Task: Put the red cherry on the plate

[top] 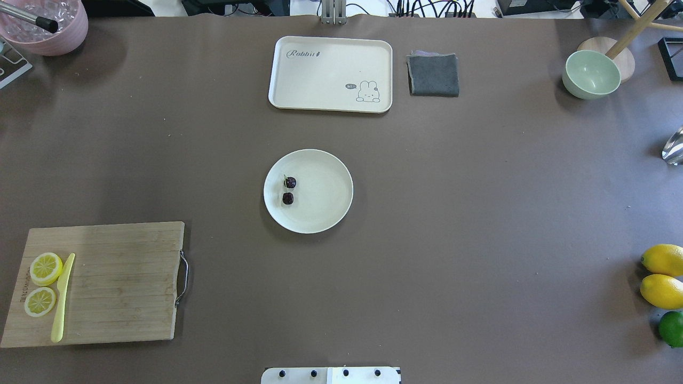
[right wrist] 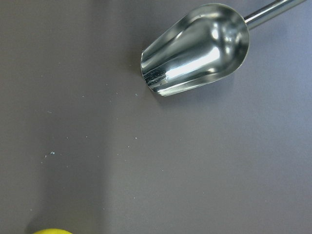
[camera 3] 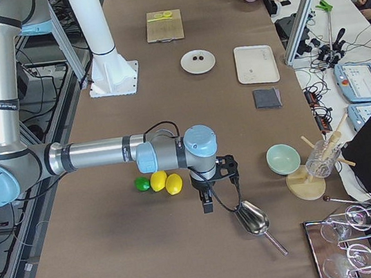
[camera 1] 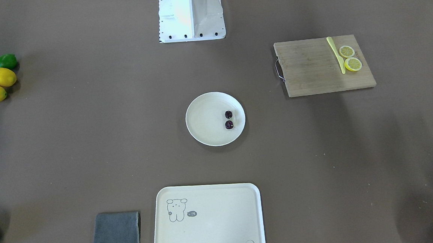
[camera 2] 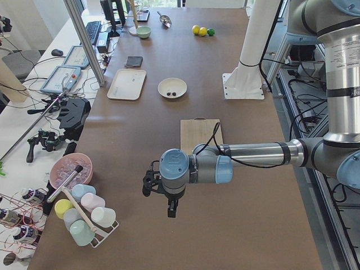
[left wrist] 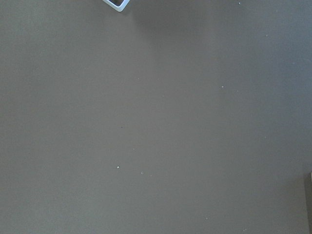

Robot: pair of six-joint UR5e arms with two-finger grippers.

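The red cherry (camera 1: 229,119), a pair of tiny dark maroon fruits, lies inside the round cream plate (camera 1: 205,118) at the table's centre, toward the plate's left side in the overhead view (top: 288,190). Neither arm is near the plate (top: 323,192). My left gripper (camera 2: 160,198) shows only in the exterior left view, hovering over bare table beyond the cutting board; I cannot tell whether it is open or shut. My right gripper (camera 3: 215,189) shows only in the exterior right view, above the table between the lemons and a metal scoop; there too I cannot tell.
A cream tray (top: 331,73) and a grey cloth (top: 433,74) lie at the far edge. A wooden cutting board (top: 122,282) carries lemon slices and a yellow knife. Lemons (top: 663,274), a lime, a green bowl (top: 591,73) and a metal scoop (right wrist: 195,48) sit on the right.
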